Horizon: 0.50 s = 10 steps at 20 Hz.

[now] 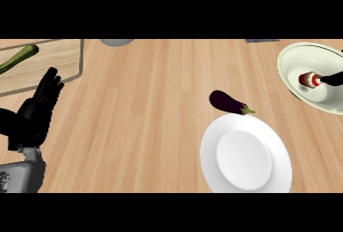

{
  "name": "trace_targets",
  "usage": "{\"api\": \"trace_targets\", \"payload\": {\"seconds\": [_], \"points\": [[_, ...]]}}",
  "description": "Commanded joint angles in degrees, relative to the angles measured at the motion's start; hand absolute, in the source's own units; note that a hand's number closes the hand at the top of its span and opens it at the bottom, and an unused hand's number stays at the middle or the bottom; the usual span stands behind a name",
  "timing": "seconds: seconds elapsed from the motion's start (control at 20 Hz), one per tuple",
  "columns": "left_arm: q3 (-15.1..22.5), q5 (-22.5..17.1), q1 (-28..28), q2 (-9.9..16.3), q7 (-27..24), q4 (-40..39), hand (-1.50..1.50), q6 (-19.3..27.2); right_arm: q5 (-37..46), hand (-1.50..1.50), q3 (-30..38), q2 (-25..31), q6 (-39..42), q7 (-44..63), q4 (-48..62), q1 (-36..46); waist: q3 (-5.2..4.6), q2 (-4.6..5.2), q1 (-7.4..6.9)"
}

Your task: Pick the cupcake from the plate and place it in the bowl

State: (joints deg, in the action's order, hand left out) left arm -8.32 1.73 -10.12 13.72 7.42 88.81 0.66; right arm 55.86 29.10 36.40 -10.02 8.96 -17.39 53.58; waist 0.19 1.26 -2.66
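The cupcake (308, 80), small with a red and white top, lies inside the pale bowl (289, 56) at the upper right. Only a black bit of my right hand (333, 79) shows at the right edge, right beside the cupcake; whether it holds the cupcake is hidden. The white plate (246, 156) at the lower right has nothing on it. My left hand (36, 111) rests open at the left edge, fingers up, far from plate and bowl.
A dark purple eggplant (230, 103) lies just above the plate's rim. A wooden cutting board (57, 56) with a green vegetable (18, 57) sits at the upper left. A grey round object (117, 41) peeks in at the top edge.
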Motion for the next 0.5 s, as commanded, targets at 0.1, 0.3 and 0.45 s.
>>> {"api": "trace_targets", "payload": {"seconds": [0.1, 0.3, 0.45], "points": [[-0.55, -0.36, 0.54, 0.72, 0.95, 1.67, 0.00, -0.42, -9.23, -1.50, 8.12, 1.00, 0.10, -10.74, 1.24, -1.03, 0.09, -0.45, 0.45], [-0.77, -0.61, 0.89, -0.31, -0.72, -0.51, 0.00, -0.07, -19.60, -1.50, 17.87, 0.57, -2.83, -16.36, -2.09, 0.40, 0.12, -0.68, 1.60], [-1.27, -0.68, -0.52, 0.94, 1.35, 0.65, 0.00, -0.21, -26.32, -1.50, 23.88, 1.75, -0.97, -20.43, -2.83, 0.37, 0.14, -0.70, 1.84]]}}
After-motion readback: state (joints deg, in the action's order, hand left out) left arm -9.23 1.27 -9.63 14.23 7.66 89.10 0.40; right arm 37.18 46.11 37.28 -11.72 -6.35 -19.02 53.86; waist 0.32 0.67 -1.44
